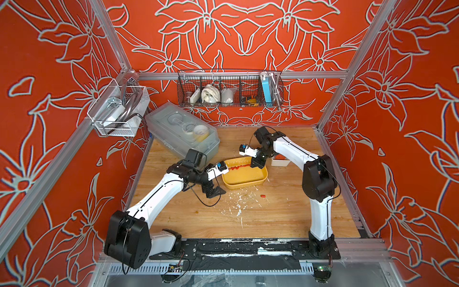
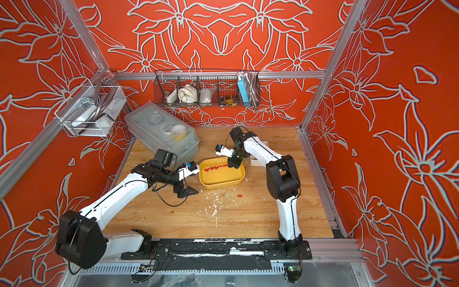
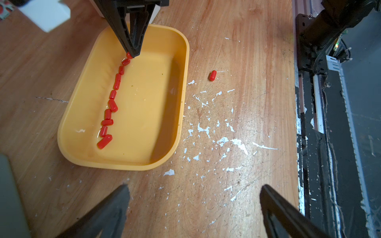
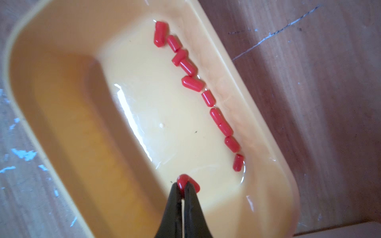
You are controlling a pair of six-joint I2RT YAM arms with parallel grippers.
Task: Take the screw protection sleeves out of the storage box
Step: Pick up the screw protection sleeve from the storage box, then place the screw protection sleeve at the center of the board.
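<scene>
A sleeve [image 4: 182, 181] is gripped by the right hand [image 4: 182, 188] near the storage box's [image 3: 182, 82] far wall; the left hand [image 3: 194, 186] is spread released over open worktop [image 3: 237, 51].

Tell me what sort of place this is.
Most likely a robot test booth: two robot arms, left and right, mounted at a scuffed wooden table, a metal frame with red flowered walls around it, a wire basket of spare bits hung behind.
</scene>
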